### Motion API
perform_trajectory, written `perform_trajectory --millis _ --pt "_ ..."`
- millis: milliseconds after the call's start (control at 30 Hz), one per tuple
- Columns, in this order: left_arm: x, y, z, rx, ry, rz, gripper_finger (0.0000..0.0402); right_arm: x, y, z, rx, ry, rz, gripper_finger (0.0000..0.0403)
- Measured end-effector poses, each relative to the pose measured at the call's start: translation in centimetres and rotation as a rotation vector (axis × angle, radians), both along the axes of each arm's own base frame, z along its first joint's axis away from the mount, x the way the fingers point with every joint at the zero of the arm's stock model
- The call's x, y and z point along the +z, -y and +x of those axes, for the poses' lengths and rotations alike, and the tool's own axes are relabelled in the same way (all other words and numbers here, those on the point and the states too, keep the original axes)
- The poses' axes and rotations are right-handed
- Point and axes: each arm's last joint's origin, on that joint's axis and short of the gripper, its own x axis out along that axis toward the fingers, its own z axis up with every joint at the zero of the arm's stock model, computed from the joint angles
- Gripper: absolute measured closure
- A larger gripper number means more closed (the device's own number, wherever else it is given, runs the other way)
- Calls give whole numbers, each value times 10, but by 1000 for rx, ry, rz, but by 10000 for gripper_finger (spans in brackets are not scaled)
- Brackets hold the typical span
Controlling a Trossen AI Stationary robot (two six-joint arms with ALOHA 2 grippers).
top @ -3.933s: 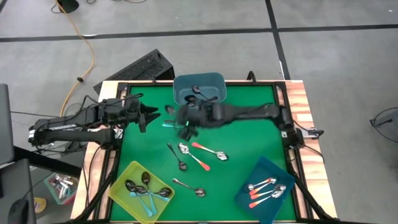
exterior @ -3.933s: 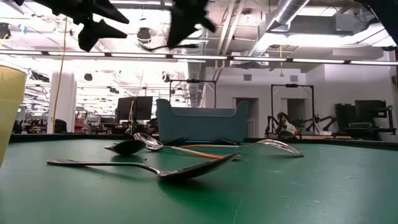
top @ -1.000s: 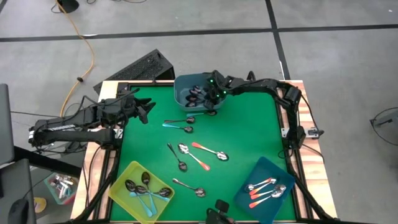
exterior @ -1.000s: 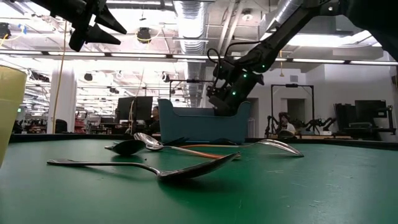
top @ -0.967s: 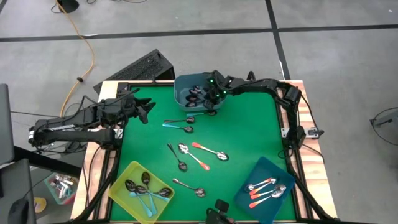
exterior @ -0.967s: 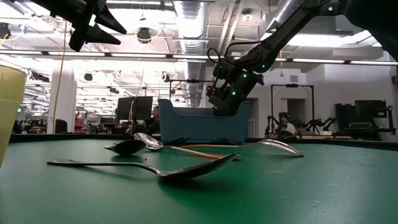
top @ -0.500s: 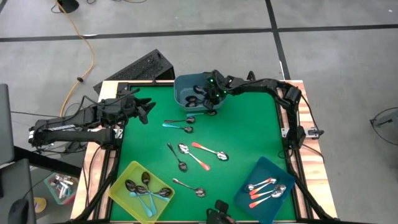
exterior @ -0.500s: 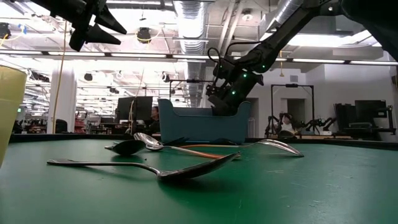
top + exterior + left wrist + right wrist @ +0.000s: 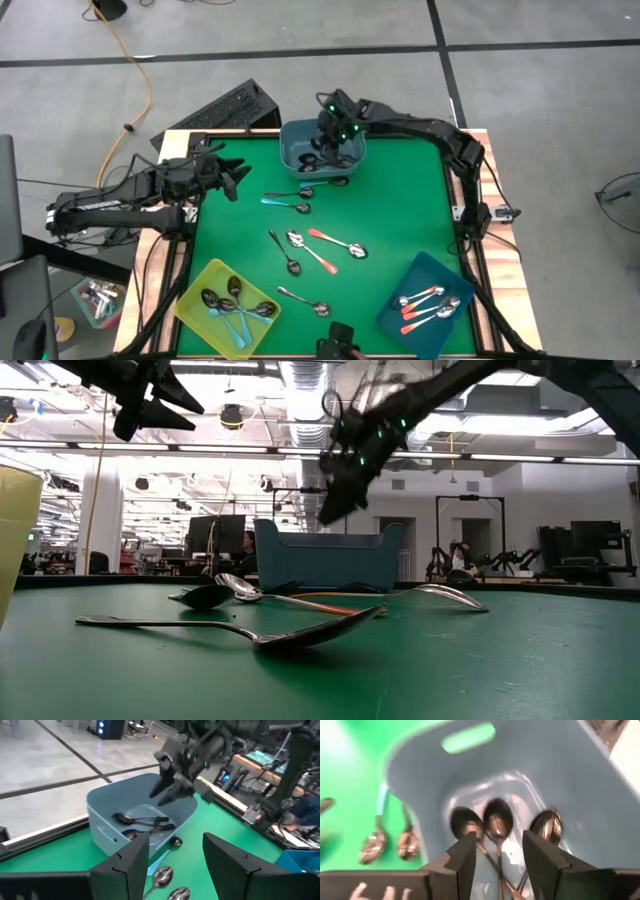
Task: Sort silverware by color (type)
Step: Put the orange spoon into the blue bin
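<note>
While dark spoons [image 9: 497,827] fill the grey-blue bin [image 9: 297,137].

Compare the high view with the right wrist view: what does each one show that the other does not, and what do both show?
Only the high view shows the yellow bin and the dark blue bin with their sorted spoons, the left end effector waiting at the table's left edge, and loose spoons mid-table.

Only the right wrist view shows, close up, three dark-handled spoons lying side by side in the grey-blue bin.

Both show that bin, the open right end effector above it, and the teal-handled spoon on the green mat.
</note>
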Motion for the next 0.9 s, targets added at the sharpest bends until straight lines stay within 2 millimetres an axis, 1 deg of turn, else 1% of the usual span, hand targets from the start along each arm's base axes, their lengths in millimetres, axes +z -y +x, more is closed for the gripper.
perform_trajectory --millis 67,133,233,367,433,600,667,800,900 --pt "1 1 1 -25 12 -4 232 24 -5 2 26 -1 -3 237" --pt "3 1 2 -58 29 -3 232 52 -13 3 63 3 -11 238" --pt "5 3 2 -114 50 1 232 90 -29 -1 100 1 -6 238" --pt "8 5 3 -184 88 -5 232 138 -56 -11 146 17 -15 238" --pt "11 6 1 -229 105 0 232 154 -74 -20 163 42 -14 239" --pt "15 9 -4 -298 145 7 232 184 -123 -59 159 63 30 239" --pt "16 11 -7 -321 157 7 232 189 -145 -71 143 46 49 239" --pt "19 12 -13 -346 183 22 232 189 -194 -83 116 36 80 239" --pt "20 13 -16 -348 188 39 232 181 -234 -88 74 29 107 239"
